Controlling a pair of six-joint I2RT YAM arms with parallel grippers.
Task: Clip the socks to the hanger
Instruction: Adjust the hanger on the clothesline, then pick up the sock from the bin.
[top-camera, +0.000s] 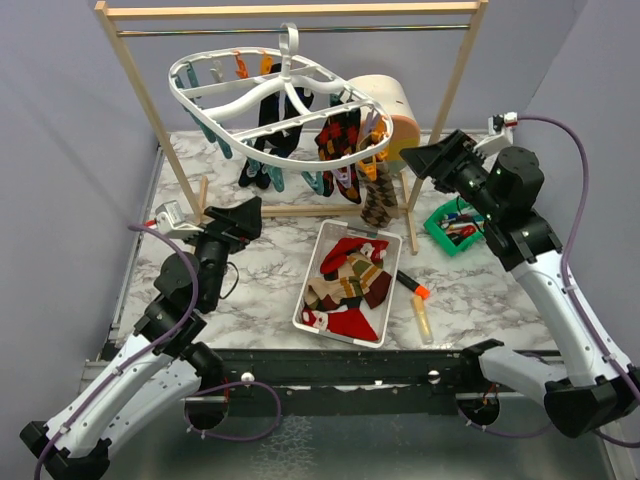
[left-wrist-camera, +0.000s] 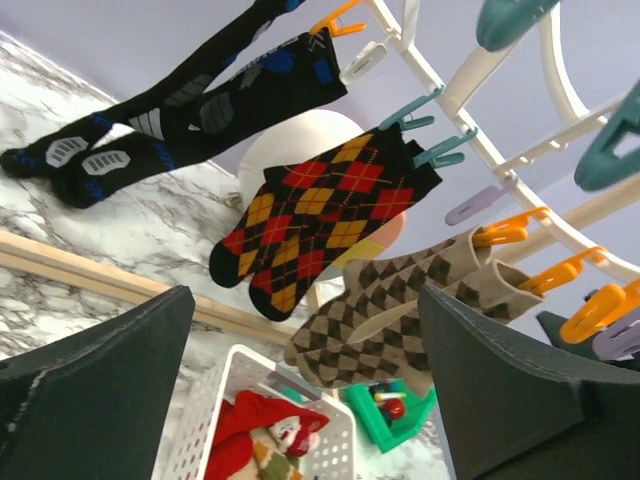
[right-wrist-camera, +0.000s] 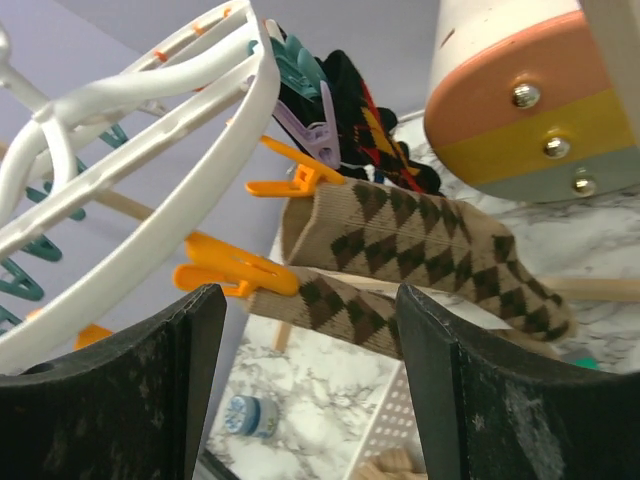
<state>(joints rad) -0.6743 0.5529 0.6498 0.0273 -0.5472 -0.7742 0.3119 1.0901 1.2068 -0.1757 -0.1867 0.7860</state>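
Top external took in the wooden rack (top-camera: 290, 10) across the back of the marble table (top-camera: 470, 290), with the white hanger (top-camera: 290, 92) hooked on its rod and sitting tilted. Three pairs were already pegged along its far side and right end: a black pair (left-wrist-camera: 200, 100), a red argyle pair (left-wrist-camera: 320, 215) and a brown argyle pair (right-wrist-camera: 440, 250). More socks (top-camera: 350, 280) lay heaped in the white basket (top-camera: 309, 275) between the arms.

The left gripper (top-camera: 238, 215) was raised on the left, released, with nothing between its fingers. The right gripper (top-camera: 432, 160) sat high on the right near the hanger's rim, likewise spread wide and empty.

To my eye the next job was fetching another sock from the basket. It would go best to pinch one by the cuff, lift it straight up clear of the heap, and let the other arm squeeze a free clip wide before feeding the cuff in.

Room looked tight on the right, where the pastel drum (top-camera: 385, 105), the rack's upright and the orange clips (right-wrist-camera: 235, 270) crowded that arm. The left side had more open table, and the green tray (top-camera: 440, 228) and the marker (top-camera: 412, 285) sat beside the basket
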